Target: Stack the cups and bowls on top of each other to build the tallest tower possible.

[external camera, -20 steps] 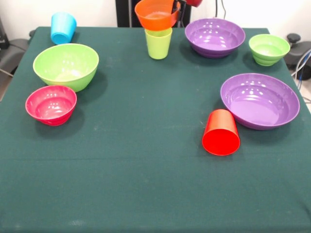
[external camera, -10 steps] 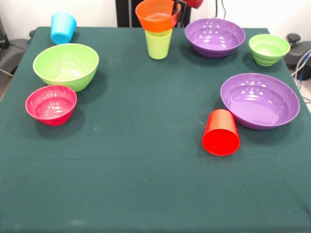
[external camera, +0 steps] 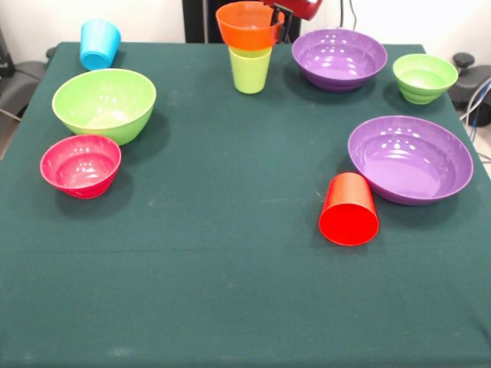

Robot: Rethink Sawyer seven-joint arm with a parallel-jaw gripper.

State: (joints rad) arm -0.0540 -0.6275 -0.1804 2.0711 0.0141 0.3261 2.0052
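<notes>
The gripper [external camera: 281, 17] shows only as a red and black tip at the top edge, its dark finger touching the right rim of the orange bowl [external camera: 248, 25]; I cannot tell whether it is spread or pinching that rim. The orange bowl, glossy and round, sits upright on the mouth of the lime green cup [external camera: 250, 69], a smooth tapered tumbler standing just below and left of the gripper, so the two form a short tower. Just right of the gripper, slightly nearer the camera, rests a wide, shiny purple bowl [external camera: 339, 58], and farther right a small green bowl [external camera: 424, 77] near the cloth's right edge. Below those, well apart from the gripper, a second, broader purple bowl [external camera: 410, 159] lies shallow and ridged inside, with the red cup [external camera: 349, 209] on its side, touching its lower left rim, mouth toward the camera. Far left of the gripper the sky blue cup [external camera: 100, 44] lies tipped near the cloth's far corner; below it stand the large lime green bowl [external camera: 103, 103] and, just beside it, the pink bowl [external camera: 80, 165]. The matte dark green tablecloth [external camera: 230, 291] is bare across its middle and whole near half.
</notes>
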